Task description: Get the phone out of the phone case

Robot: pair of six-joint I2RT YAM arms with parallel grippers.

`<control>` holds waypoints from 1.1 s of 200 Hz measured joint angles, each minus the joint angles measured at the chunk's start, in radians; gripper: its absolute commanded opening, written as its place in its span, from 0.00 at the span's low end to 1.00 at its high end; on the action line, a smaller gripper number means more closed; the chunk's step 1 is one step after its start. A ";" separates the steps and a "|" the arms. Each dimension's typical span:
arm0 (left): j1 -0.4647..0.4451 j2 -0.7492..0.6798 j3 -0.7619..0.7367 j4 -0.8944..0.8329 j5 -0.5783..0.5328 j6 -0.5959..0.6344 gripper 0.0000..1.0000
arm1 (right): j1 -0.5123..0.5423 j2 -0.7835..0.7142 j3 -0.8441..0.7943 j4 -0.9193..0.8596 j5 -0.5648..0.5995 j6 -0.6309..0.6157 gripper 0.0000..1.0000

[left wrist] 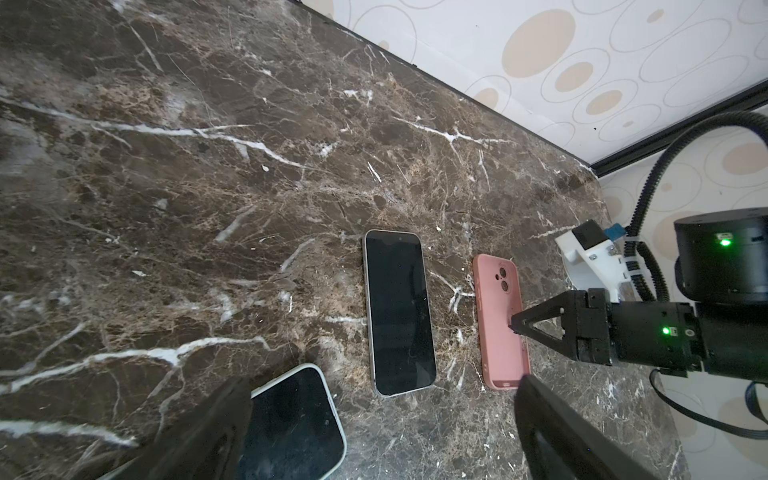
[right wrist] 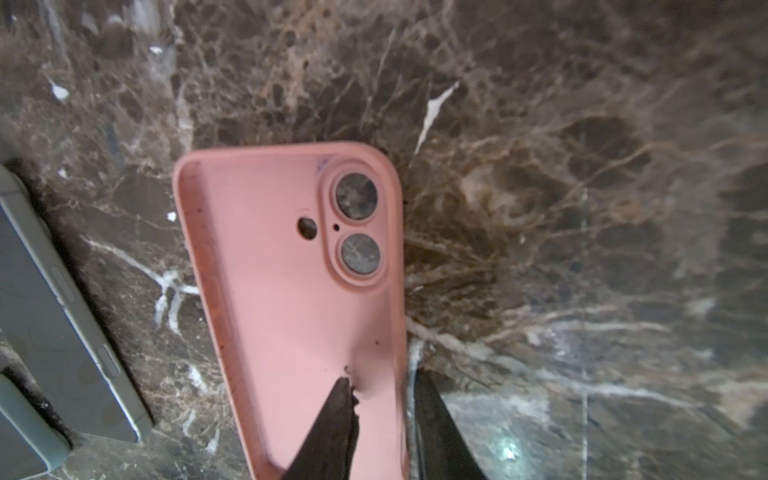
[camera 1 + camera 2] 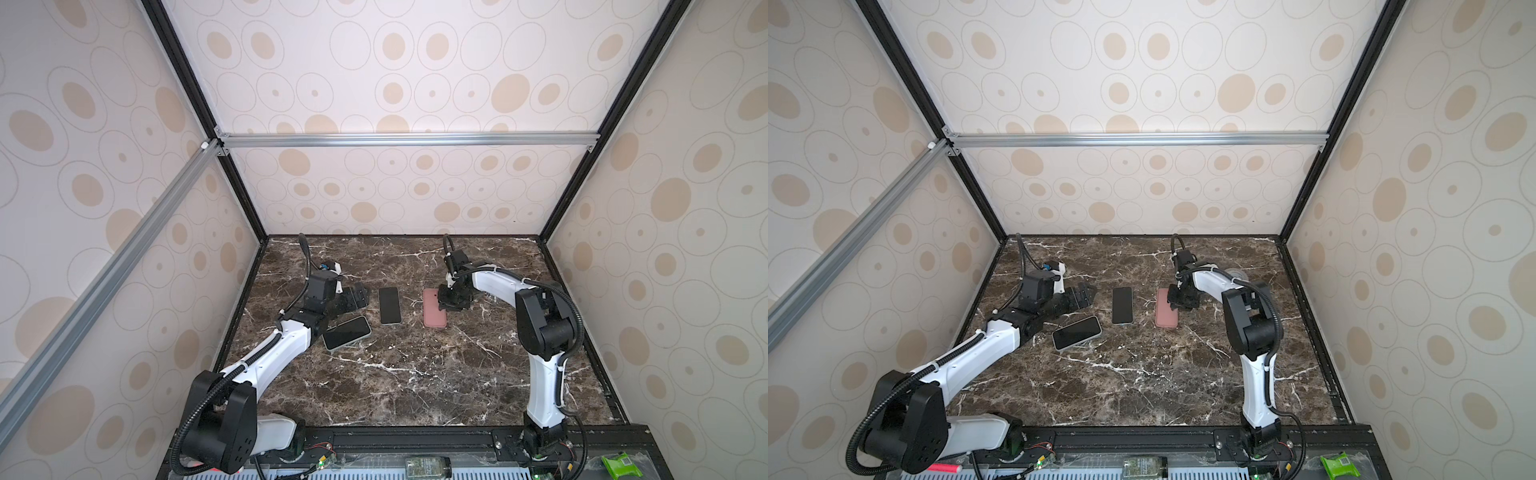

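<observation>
The phone [image 3: 390, 305] is found bare on the table [image 3: 415, 374] beside the emptied pink case [image 3: 434, 318], whose wall is straddled by the right gripper [image 2: 380, 378], jaws parted. The left gripper [image 3: 359, 296] is held wide apart and empty; a second phone [image 3: 347, 332], cased, is judged outstanding

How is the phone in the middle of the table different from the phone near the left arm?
The middle phone has a thin rim and lies straight; the phone by the left arm has a thicker pale rim, seemingly a case, and lies slanted. Both lie flat, dark screen up.
</observation>
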 measured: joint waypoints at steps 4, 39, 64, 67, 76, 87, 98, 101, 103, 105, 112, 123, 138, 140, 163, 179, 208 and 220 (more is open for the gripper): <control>0.000 0.000 -0.002 0.000 0.001 0.000 0.99 | 0.002 0.005 0.006 -0.001 -0.001 0.000 0.24; 0.000 0.000 -0.021 -0.002 0.004 0.000 0.99 | 0.028 0.040 0.055 -0.008 -0.008 0.000 0.23; 0.000 0.000 -0.027 -0.003 0.004 0.000 0.99 | 0.044 0.066 0.093 -0.013 -0.011 0.004 0.22; 0.000 0.000 -0.028 -0.003 0.004 0.000 0.99 | 0.045 0.069 0.098 -0.014 -0.011 0.005 0.22; 0.000 0.000 -0.029 -0.003 0.004 0.000 0.99 | 0.049 0.077 0.110 -0.013 -0.012 0.007 0.22; 0.000 0.000 -0.030 -0.007 0.003 0.000 0.99 | 0.052 0.087 0.126 -0.013 -0.014 0.009 0.22; 0.000 0.000 -0.030 -0.013 0.002 0.000 0.99 | 0.055 0.097 0.140 -0.015 -0.015 0.012 0.22; 0.000 0.000 -0.030 -0.014 0.001 0.000 0.99 | 0.055 0.099 0.144 -0.015 -0.015 0.012 0.22; 0.000 0.000 -0.030 -0.017 -0.001 0.001 0.99 | 0.055 0.101 0.147 -0.015 -0.016 0.012 0.22; 0.000 -0.001 -0.030 -0.018 -0.002 0.001 0.99 | 0.056 0.103 0.150 -0.015 -0.016 0.013 0.22; 0.000 -0.001 -0.030 -0.025 -0.008 0.005 0.99 | 0.058 0.108 0.158 -0.015 -0.016 0.014 0.22; 0.000 -0.001 -0.030 -0.043 -0.023 0.013 0.99 | 0.060 0.116 0.170 -0.016 -0.017 0.016 0.22; 0.001 -0.001 -0.030 -0.083 -0.053 0.033 0.99 | 0.065 0.123 0.183 -0.016 -0.021 0.023 0.26; 0.001 -0.001 -0.030 -0.089 -0.057 0.036 0.99 | 0.066 0.124 0.184 -0.016 -0.021 0.023 0.27; 0.001 0.007 -0.028 -0.156 -0.101 0.082 0.99 | 0.074 0.124 0.190 -0.022 -0.021 0.035 0.44; 0.001 0.044 -0.023 -0.178 -0.114 0.113 0.99 | 0.078 0.108 0.176 -0.011 -0.004 0.032 0.54; 0.003 0.153 -0.009 -0.186 -0.112 0.148 0.99 | 0.080 -0.044 0.024 0.030 0.021 0.032 0.60; 0.008 0.206 0.010 -0.186 -0.100 0.160 0.99 | 0.079 -0.156 -0.060 0.052 0.027 0.031 0.60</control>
